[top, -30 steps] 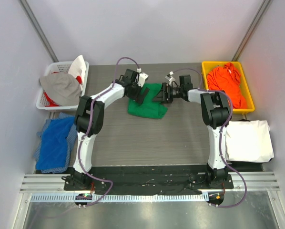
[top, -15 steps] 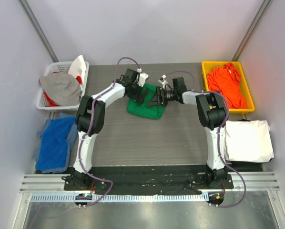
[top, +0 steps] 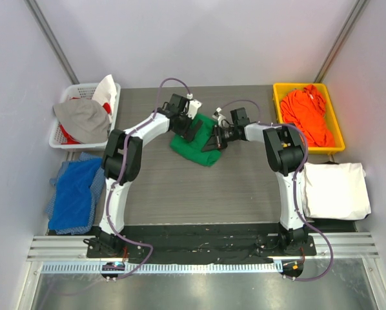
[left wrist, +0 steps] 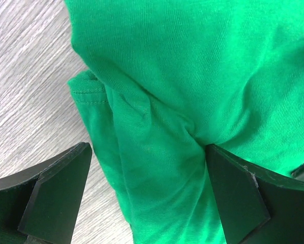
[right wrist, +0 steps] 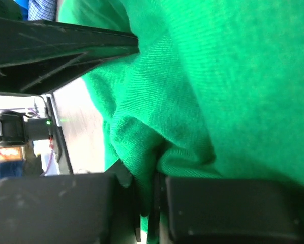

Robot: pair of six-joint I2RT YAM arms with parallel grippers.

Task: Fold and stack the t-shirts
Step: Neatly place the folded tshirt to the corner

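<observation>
Currently, the green t-shirt (top: pixel 194 148) is seen bunched on the grey table (top: pixel 180 187), just above the centre of the top view, between the two arms. The left gripper (left wrist: pixel 147 203) is held over its left part with the fingers wide apart. Green cloth fills the gap between them in the left wrist view, and whether it is touched cannot be told. The right gripper (right wrist: pixel 153 203) is pressed in from the right, its fingers drawn together on a fold of the green cloth, which is pinched at the bottom of the right wrist view. The orange t-shirt (top: pixel 309 116) is heaped in the yellow bin (top: pixel 278 90) at the upper right. The white t-shirt (top: pixel 338 190) is laid flat at the right edge, below the bin.
</observation>
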